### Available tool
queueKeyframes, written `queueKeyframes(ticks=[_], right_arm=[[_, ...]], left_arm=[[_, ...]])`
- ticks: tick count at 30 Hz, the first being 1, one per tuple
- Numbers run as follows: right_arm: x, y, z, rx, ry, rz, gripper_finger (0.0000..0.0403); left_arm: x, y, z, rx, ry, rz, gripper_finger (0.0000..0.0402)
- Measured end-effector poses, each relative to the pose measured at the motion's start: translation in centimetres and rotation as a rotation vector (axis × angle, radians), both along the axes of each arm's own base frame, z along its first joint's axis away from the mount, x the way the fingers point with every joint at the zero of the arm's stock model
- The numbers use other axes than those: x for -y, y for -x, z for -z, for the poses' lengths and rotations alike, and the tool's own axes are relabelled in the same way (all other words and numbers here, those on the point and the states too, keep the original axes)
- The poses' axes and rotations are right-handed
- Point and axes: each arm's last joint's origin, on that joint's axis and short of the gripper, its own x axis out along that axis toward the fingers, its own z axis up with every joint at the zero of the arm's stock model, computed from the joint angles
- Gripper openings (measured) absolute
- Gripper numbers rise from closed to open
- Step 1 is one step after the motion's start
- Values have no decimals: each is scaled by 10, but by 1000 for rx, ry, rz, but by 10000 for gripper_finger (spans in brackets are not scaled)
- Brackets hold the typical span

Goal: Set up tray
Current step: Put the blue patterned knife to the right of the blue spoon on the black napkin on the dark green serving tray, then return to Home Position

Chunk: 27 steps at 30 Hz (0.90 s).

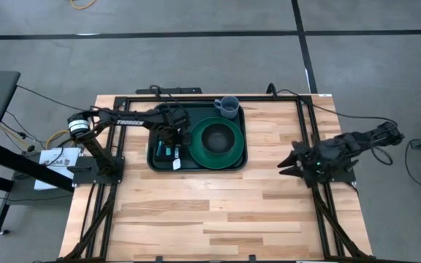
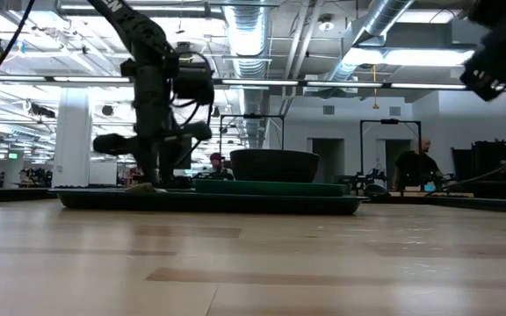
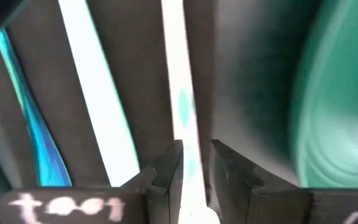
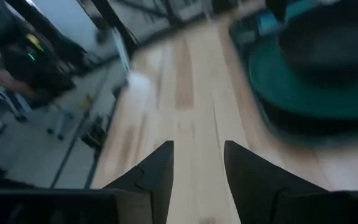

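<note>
The tray (image 1: 234, 162) sits on the far half of the wooden desk (image 1: 218, 212), already well stocked. A round green plate (image 1: 234, 156) lies on its right part with a dark bowl (image 1: 218, 137) nested on it, and a grey-blue mug (image 1: 227, 107) stands at the tray's far right corner. On the tray's left part lies a black napkin (image 1: 158, 151) with cutlery on it.

The left pincer (image 1: 169, 140) hangs over that napkin. In its wrist view the fingers (image 3: 166, 174) are closed on a thin pale utensil handle (image 3: 185, 137), with another pale piece (image 3: 98, 118) and a blue-tinted one (image 3: 33, 137) lying beside it. So the setup looks close to finished: this utensil seems to be the last piece being placed or straightened, though I cannot tell which kind it is.

The right pincer (image 1: 291, 166) is moving over the desk's right side, well apart from the tray, its fingers spread and empty.

The tray is smooth, hard plastic with rounded corners and a low raised rim. Plate and bowl look glossy. The desk is pale planked wood with a dull sheen.
</note>
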Motion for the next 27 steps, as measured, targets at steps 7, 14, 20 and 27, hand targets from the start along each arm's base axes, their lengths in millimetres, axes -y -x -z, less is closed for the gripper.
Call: queueKeyframes(ticks=[7,14,20,27], right_arm=[[6,11,-7,346,46,22,134],[2,9,3,628,88,-66,134],[-3,3,15,806,165,-142,134],[-5,-2,37,816,261,-172,134]], left_arm=[[-8,-14,-39,-3,-76,20,66],[-13,-23,-75,8,-139,8,67],[-9,-31,-98,27,-210,13,67],[4,-40,-114,42,-304,58,67]])
